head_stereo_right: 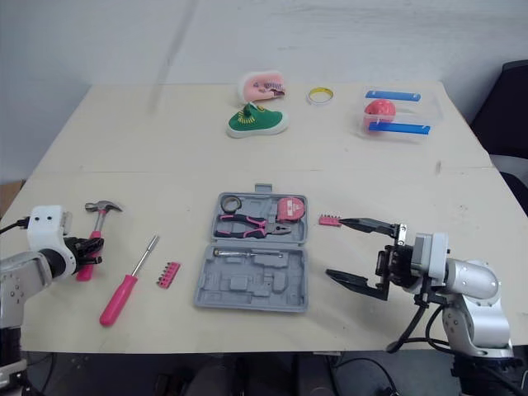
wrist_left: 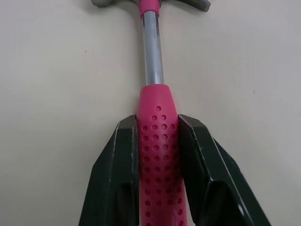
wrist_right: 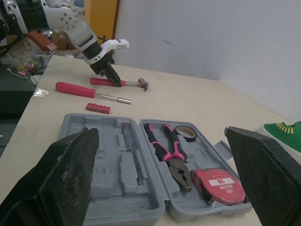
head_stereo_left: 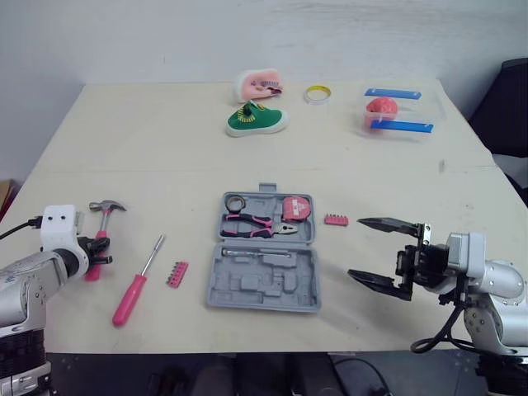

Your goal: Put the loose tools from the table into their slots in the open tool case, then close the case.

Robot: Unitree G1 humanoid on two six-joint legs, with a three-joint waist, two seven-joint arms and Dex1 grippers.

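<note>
The only writing is sitting on the red tape measure [wrist_right: 218,181], on a white label too small to read. The left gripper [head_stereo_left: 97,252] is clamping its two black fingers [wrist_left: 117,165] against both sides of the pink dotted grip of the hammer [head_stereo_left: 104,221], which is lying on the table [head_stereo_left: 165,157] well to the left of the tool case [head_stereo_left: 247,289]. Its long axis is running near to far, the steel head pointing away from the robot. The screwdriver [head_stereo_left: 139,280] is lying just beside it toward the case, pink handle nearest the robot and tip pointing away. The case is lying open and flat, its far half holding the tape measure and pink pliers [head_stereo_left: 256,224]. The right gripper [head_stereo_left: 356,247] is hovering right of the case, spread wide and holding nothing.
</note>
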